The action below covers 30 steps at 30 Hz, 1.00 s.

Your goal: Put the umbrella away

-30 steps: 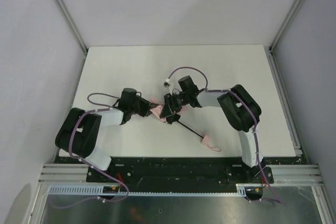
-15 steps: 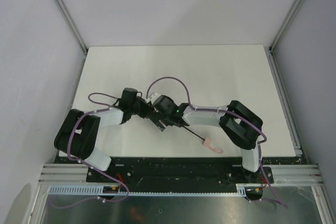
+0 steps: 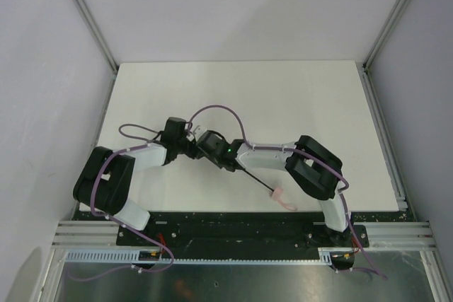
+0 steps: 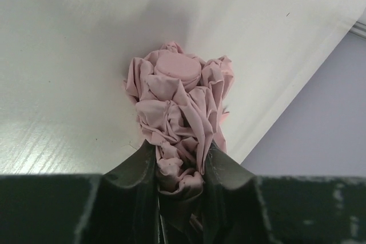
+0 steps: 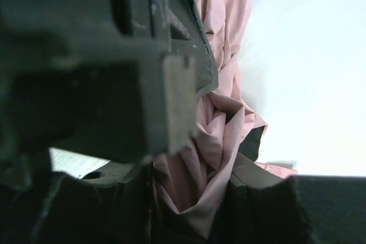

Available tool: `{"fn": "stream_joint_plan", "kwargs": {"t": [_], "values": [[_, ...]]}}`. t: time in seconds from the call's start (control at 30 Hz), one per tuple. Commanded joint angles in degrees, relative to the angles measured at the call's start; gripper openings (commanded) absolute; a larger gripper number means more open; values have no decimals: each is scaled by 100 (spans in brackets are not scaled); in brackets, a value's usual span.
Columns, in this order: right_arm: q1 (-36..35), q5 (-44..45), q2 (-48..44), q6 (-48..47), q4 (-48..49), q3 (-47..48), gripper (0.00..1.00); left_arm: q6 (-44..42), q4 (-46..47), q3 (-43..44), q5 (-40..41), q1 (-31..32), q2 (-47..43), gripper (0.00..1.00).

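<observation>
In the left wrist view the umbrella (image 4: 177, 101) is a bunched pale pink bundle with a round cap on top, and my left gripper (image 4: 180, 158) is shut on its lower folds. The right wrist view shows pink fabric (image 5: 223, 124) filling the gap of my right gripper (image 5: 191, 192), which is shut on it, close behind the left gripper's dark body (image 5: 86, 72). From above, both grippers (image 3: 192, 148) (image 3: 211, 149) meet and hide the canopy. The thin black shaft (image 3: 255, 178) runs down-right to the pink handle (image 3: 281, 196).
The white table (image 3: 283, 97) is enclosed by grey walls, with metal rails along its sides. A purple cable (image 3: 219, 112) loops above the right wrist. The table's near edge (image 3: 233, 211) lies just below the handle.
My right arm has swung left along the umbrella, up against the left gripper. Its jaws closed on the pink fabric. The handle shifted slightly left.
</observation>
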<state>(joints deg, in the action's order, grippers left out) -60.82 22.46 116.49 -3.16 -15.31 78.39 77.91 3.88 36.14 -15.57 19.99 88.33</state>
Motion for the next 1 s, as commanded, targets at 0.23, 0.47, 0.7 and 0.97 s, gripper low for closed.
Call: {"fn": "stream_joint_plan", "kwargs": {"t": [0.23,0.47,0.7,0.97], "values": [[1439,-4631,483,498,591,-458,0,-812,-819,-34,173,167,27,98],[1932,-6806,759,1069,1220,-525,0,-859,-691,-15,321,232,480,91],[1981,-7324,748,1143,1252,-519,0,-701,477,-488,148,240,512,34],[1813,-6380,273,1093,861,-518,8,-693,706,-525,97,236,523,1]]}}
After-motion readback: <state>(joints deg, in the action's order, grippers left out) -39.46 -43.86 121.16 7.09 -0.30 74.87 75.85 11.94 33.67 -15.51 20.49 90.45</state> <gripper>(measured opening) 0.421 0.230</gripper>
